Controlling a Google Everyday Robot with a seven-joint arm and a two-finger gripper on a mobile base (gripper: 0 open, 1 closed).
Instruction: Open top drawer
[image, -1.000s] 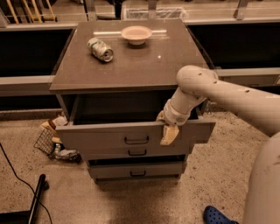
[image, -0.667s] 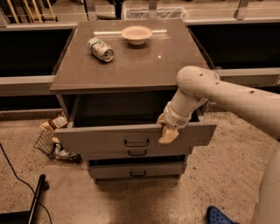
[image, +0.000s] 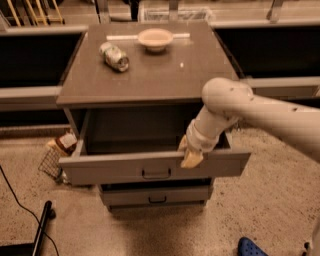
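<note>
The top drawer is pulled well out of the grey-brown cabinet, its wide flat front facing me with a small dark bar handle at its centre. Its inside looks dark and bare. My gripper hangs on a white arm coming in from the right. It sits at the top rim of the drawer front, right of the handle, with one yellowish finger down over the front face. A narrower drawer below stays shut.
On the cabinet top lie a can on its side and a pale bowl. A wire basket with packets stands on the floor at the left. A black cable and pole lie at the bottom left. A blue shoe shows at the bottom right.
The drawer has slid further out toward me, and my gripper has come with it, still at the front's top rim.
</note>
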